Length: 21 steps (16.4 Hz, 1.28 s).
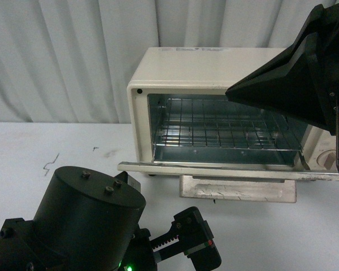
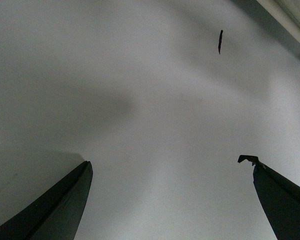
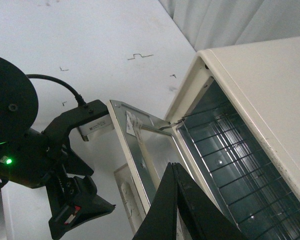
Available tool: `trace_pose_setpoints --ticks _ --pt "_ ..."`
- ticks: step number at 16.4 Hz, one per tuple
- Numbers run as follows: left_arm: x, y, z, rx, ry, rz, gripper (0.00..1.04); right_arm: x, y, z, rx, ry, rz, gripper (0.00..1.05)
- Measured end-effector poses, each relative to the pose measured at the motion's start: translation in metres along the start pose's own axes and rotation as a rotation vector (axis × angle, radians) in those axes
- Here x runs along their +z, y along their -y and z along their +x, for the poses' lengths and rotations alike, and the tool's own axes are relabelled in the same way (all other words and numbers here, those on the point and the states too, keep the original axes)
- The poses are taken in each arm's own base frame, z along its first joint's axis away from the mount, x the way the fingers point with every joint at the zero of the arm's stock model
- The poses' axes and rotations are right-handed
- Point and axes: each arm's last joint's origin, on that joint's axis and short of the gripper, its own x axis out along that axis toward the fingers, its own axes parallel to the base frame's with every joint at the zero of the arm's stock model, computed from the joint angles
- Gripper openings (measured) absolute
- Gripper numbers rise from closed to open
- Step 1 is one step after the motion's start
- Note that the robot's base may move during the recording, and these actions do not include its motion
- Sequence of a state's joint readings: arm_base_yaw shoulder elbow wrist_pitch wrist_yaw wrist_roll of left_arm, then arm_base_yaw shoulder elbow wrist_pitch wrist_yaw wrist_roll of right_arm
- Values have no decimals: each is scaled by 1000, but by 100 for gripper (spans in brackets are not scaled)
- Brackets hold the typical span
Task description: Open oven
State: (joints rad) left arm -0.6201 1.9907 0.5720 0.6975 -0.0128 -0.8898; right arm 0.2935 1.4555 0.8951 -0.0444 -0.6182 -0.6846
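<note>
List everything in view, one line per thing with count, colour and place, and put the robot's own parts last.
oven: one, cream-white, on the table against the curtain
door: one, cream frame, lowered flat in front of the oven
wire rack: one, metal, inside the oven
handle: one, beige, showing just beyond the lowered door's edge
table: one, white, under everything
marks: a few, dark, on the table left of the oven
curtain: one, white, behind the table
left arm: one, black, low, near the camera
left claw: one, black, open, over bare table
right claw: one, black, closed, raised by the oven's opening
</note>
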Motion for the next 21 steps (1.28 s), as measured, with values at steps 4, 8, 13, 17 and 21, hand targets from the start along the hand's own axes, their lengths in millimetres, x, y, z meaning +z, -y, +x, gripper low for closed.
trace_pose_setpoints --ticks 4,8,13,17,21 --pt "0 0 0 -1 0 -1 98 0 11 -6 -76 18 -20 2" --pt "0 0 0 -1 0 0 98 3 24 -16 -200 41 -49 24" --pt "0 0 0 -1 0 0 98 2 25 -17 -205 36 -35 100" --pt "0 0 0 -1 0 -1 98 2 25 -17 -205 36 -33 98" --pt "0 0 0 -1 0 0 98 -3 15 -18 -623 91 66 82"
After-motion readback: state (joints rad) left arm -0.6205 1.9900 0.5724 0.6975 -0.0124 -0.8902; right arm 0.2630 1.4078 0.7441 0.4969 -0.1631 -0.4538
